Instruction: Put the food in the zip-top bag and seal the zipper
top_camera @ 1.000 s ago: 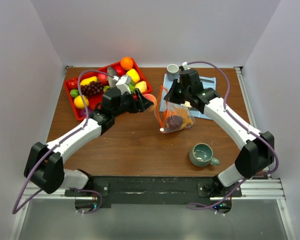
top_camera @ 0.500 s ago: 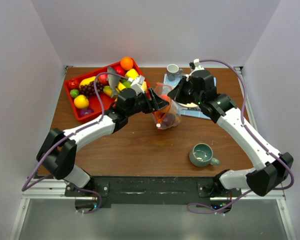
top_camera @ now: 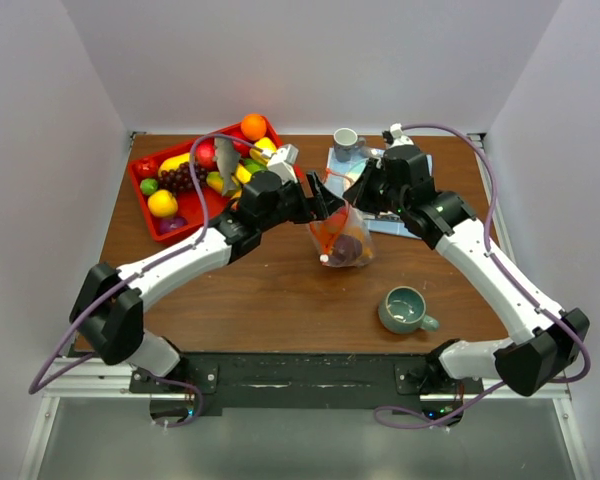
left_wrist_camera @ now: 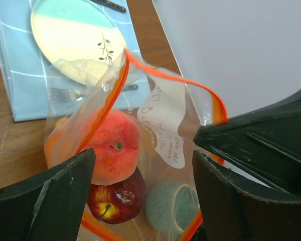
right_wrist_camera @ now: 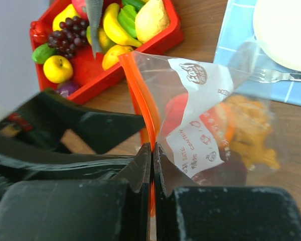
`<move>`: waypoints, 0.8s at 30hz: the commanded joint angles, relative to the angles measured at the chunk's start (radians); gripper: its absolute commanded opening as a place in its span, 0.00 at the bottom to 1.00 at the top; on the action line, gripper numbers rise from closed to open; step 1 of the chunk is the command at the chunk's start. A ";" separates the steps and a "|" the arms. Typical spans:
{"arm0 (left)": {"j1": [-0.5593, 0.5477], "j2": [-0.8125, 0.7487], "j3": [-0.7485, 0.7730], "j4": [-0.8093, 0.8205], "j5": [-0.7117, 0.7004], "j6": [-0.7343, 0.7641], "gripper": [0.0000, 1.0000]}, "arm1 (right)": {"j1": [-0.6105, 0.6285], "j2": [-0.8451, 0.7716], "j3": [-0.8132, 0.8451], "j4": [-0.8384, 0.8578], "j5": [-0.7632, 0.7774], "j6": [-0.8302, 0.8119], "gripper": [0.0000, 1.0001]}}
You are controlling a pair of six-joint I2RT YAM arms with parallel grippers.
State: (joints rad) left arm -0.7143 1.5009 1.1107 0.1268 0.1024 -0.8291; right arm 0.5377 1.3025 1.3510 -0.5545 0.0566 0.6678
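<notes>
The clear zip-top bag [top_camera: 342, 238] stands on the table centre, its mouth held open. My right gripper [top_camera: 361, 192] is shut on the bag's orange-red zipper strip [right_wrist_camera: 146, 108], holding that edge up. My left gripper [top_camera: 323, 200] is open right over the mouth, a finger [left_wrist_camera: 40, 198] on each side of it. Inside the bag lie a peach [left_wrist_camera: 113, 145] and a dark red apple [left_wrist_camera: 113, 198]. More food fills the red tray [top_camera: 156, 228]: an orange [top_camera: 252, 126], grapes [top_camera: 183, 177], a lemon [top_camera: 162, 203]. The slider shows white at the bag's lower left [top_camera: 323, 260].
A teal mug [top_camera: 406, 308] stands front right. A blue placemat [top_camera: 421, 162] with a plate [left_wrist_camera: 75, 35] and fork lies behind the bag, a small cup [top_camera: 346, 139] beside it. White walls close in on three sides.
My left arm carried the peach right from beside the tray to the bag's mouth; the peach now lies inside and the jaws are open. My right gripper kept hold of the strip.
</notes>
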 commanded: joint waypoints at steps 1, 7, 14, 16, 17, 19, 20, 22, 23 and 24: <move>-0.002 -0.082 0.037 -0.068 -0.095 0.102 0.78 | 0.004 -0.002 -0.003 0.019 0.034 -0.024 0.00; -0.002 -0.094 0.110 -0.252 -0.251 0.248 0.51 | 0.004 0.021 0.037 -0.010 0.054 -0.054 0.00; -0.008 -0.051 0.147 -0.300 -0.294 0.360 0.35 | 0.005 0.029 0.040 0.002 0.040 -0.051 0.00; -0.014 -0.033 0.170 -0.309 -0.277 0.375 0.29 | 0.005 0.032 0.039 0.002 0.042 -0.050 0.00; -0.016 -0.024 0.179 -0.317 -0.277 0.380 0.29 | 0.005 0.035 0.040 0.002 0.043 -0.050 0.00; -0.025 -0.001 0.202 -0.334 -0.276 0.395 0.25 | 0.005 0.035 0.039 0.004 0.043 -0.047 0.00; -0.027 0.008 0.213 -0.338 -0.274 0.400 0.23 | 0.005 0.037 0.042 0.005 0.043 -0.048 0.00; -0.036 0.028 0.225 -0.352 -0.273 0.412 0.23 | 0.005 0.038 0.043 0.005 0.045 -0.048 0.00; -0.036 0.036 0.230 -0.357 -0.277 0.415 0.23 | 0.005 0.040 0.045 0.005 0.043 -0.048 0.00; -0.039 0.044 0.239 -0.360 -0.282 0.420 0.23 | 0.005 0.041 0.048 0.005 0.045 -0.047 0.00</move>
State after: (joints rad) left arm -0.7395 1.5200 1.2881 -0.2161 -0.1589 -0.4656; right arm 0.5385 1.3380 1.3537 -0.5724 0.0872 0.6312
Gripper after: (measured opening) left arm 0.232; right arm 0.014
